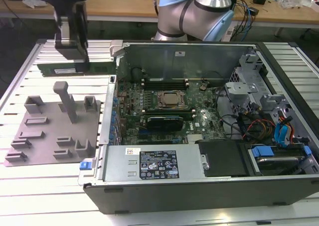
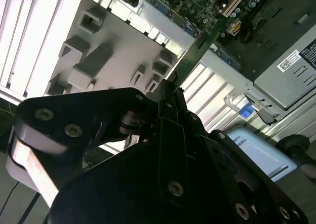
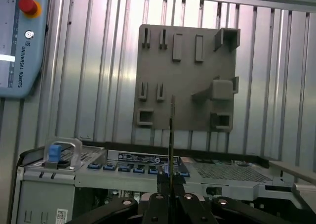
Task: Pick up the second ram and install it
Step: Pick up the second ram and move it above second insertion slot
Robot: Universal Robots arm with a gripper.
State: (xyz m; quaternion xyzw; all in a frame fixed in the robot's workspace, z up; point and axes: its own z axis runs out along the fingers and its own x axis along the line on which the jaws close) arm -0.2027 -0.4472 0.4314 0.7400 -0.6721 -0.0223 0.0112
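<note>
The second ram [image 1: 55, 67] is a long green stick held level in the air at the exterior view's left, above the slatted table and beyond the grey fixture plate [image 1: 42, 136]. My gripper [image 1: 73, 56] is shut on it from above. In the first wrist view the ram [image 3: 172, 130] shows edge-on as a thin line rising from between the fingers [image 3: 159, 204], with the fixture plate [image 3: 187, 80] behind it. In the second wrist view its green edge [image 2: 190, 58] sticks out past my gripper [image 2: 170, 93] toward the case.
The open computer case [image 1: 199, 186] lies at the exterior view's right, with the motherboard, CPU socket [image 1: 172, 100] and black memory slots [image 1: 164, 81] inside. The case wall [image 1: 110, 111] stands between the fixture plate and the board. A teach pendant [image 3: 19, 41] lies on the table.
</note>
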